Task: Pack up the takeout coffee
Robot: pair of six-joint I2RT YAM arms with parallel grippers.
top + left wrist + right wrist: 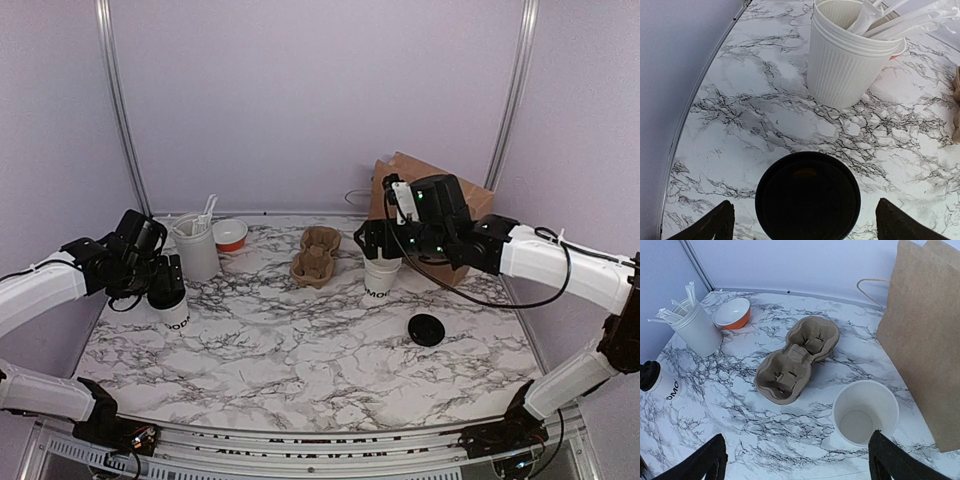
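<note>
The takeout coffee point(173, 313) stands near the table's left edge, directly under the left gripper point(166, 290), whose fingers are spread wide either side of the black lid point(807, 197) and touch nothing. The paper cup is probably light and crushable, so a gentle hold on the wall below the lid looks safest. The right gripper point(800, 460) is spread and empty too. The marble-patterned table point(300, 360) looks slick, and the utensil holder point(845, 65) crowds the far side.

takeout coffee point(807, 197): cut by bottom edge | paper bag point(925, 340): cropped right
</note>
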